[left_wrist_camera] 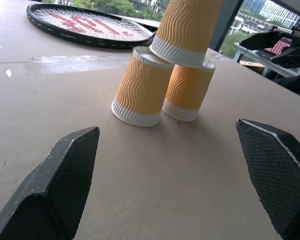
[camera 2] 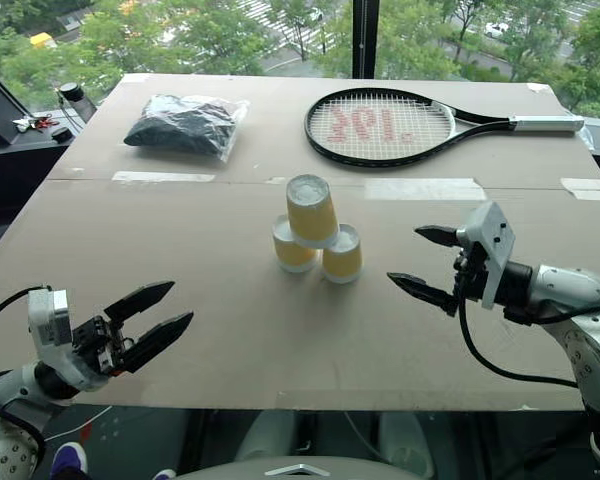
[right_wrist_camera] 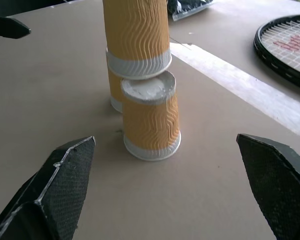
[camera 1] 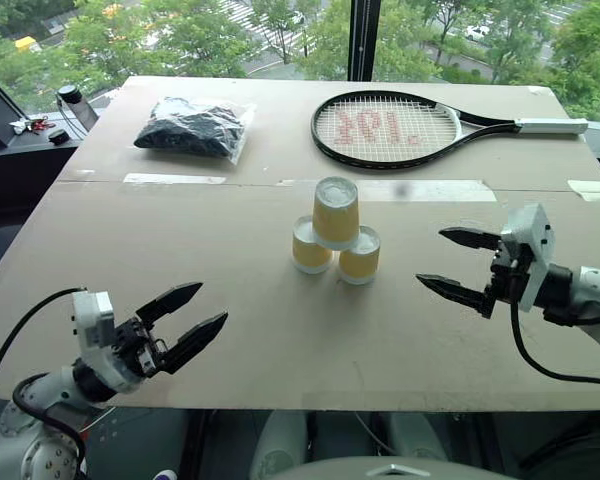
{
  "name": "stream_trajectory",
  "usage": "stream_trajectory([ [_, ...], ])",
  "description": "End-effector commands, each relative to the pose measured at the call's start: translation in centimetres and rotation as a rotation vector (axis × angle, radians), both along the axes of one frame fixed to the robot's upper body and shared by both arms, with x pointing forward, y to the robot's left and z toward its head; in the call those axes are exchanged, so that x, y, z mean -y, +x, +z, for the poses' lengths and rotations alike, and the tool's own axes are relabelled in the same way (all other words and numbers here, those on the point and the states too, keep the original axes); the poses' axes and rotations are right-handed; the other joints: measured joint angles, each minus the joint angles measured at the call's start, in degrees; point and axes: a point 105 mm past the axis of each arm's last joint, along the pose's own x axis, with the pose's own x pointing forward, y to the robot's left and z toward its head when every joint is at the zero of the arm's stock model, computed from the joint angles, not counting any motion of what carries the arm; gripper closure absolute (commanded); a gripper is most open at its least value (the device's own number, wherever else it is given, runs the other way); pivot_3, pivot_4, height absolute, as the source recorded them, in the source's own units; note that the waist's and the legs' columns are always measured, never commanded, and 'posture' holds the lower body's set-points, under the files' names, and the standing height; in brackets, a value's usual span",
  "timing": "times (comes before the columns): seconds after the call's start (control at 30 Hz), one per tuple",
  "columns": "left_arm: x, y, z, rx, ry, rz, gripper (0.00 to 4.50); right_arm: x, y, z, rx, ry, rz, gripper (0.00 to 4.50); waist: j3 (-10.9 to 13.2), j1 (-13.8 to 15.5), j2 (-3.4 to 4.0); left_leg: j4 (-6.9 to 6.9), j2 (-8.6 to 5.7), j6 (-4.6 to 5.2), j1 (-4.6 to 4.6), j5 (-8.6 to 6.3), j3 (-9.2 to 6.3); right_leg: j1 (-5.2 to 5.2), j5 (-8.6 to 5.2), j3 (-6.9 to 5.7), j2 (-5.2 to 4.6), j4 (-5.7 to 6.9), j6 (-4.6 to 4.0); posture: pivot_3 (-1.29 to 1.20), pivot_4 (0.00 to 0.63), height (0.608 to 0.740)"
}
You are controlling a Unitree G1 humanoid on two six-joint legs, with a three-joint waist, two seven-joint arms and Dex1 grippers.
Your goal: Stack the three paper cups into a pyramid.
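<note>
Yellow-orange ribbed paper cups (camera 1: 336, 238) stand pyramided between both wide-open, empty pincers, left (camera 1: 187, 325) and right (camera 1: 458, 265); judged light, crushable, best gripped gently mid-wall.

Paper cups (camera 1: 336, 212): ribbed paper, matt. Desk (camera 1: 230, 330): matt cardboard-like board. Bag (camera 1: 192, 127): glossy clear plastic. Pincer fingers (left_wrist_camera: 65, 187): textured black.

Three cups (camera 1: 335, 240) stand upside down as a pyramid mid-bench (camera 1: 280, 330): two nearly touching side by side, the third resting on both. The left pincer (camera 1: 197, 317) hovers near the front edge, fingers spread, empty. The right pincer (camera 1: 448, 262) sits right of the cups, apart, also spread. Beyond lie a racket (camera 1: 400, 128) and a bag (camera 1: 193, 128).
</note>
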Motion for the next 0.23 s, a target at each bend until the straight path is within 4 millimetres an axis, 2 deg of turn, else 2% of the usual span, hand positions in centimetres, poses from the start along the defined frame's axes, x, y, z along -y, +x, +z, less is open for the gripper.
stream_trajectory([
  [0.03,-0.9,0.4,-0.3,-0.025,0.094,0.043,0.00,2.5,-2.0,-1.3,0.059,-0.075,-0.068,0.02,0.0,0.3,0.00,0.00,-0.01,0.00,0.06,0.00,-0.02,0.09,0.00,-0.02,0.02,-0.01,0.00,0.00,0.150,0.740],
  [0.17,-1.0,0.8,-0.9,-0.061,0.125,0.036,0.00,4.4,-3.0,-3.7,0.037,-0.095,-0.148,0.02,0.0,-0.2,-0.06,0.06,0.01,0.00,0.36,0.00,0.01,0.33,-0.01,0.06,0.13,0.02,0.00,0.00,0.150,0.740],
  [0.23,-1.0,1.1,-0.9,-0.061,0.121,0.030,0.00,4.7,-3.2,-4.2,0.040,-0.101,-0.165,0.02,-0.1,-0.3,-0.07,0.07,0.04,0.00,0.45,0.00,0.03,0.39,-0.01,0.10,0.18,0.03,0.00,0.00,0.150,0.740],
])
